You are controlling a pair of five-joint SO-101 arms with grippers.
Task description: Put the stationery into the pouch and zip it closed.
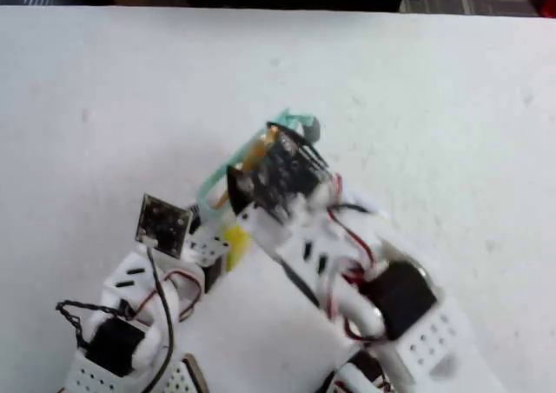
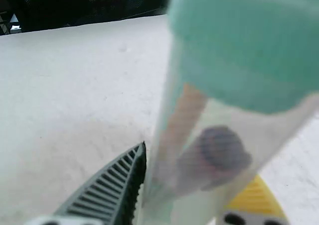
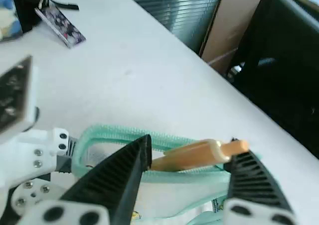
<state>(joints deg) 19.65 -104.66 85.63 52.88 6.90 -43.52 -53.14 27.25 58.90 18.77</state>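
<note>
Pouch [image 2: 239,51] sits closest, at the middle of the table [image 1: 417,106]. My left gripper [image 2: 192,190] is clamped on its near-left end. The teal zip mouth gapes open, and a tan pen [image 3: 194,154] lies in it with its tip poking out. My right gripper [image 3: 191,148] hangs over that mouth, fingers wide apart, one at each end of the pen.
</note>
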